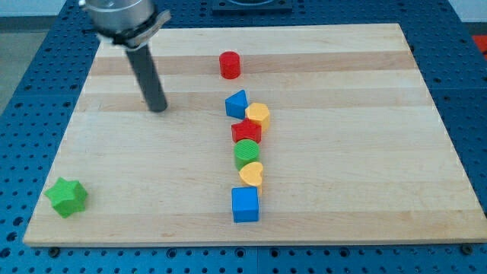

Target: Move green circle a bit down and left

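**Tip upper left, green circle mid-column**

My tip [157,109] rests on the worktop [365,152] in the frame's upper left, well apart from every block. No fingers on this rig, just the rod, so nothing open, closed or gripped.

Green circle [246,153] sits ctr frame, in a crowded vertical column: blue triangle [237,103] at top w/ a yellow hexagon [259,115] just right of it, red star [246,132] touching the circle above, yellow heart [251,174] touching below, blue cube [245,204] at bottom.

Red cylinder [230,65] stands alone near top ctr. Green star [66,196] lower left corner.
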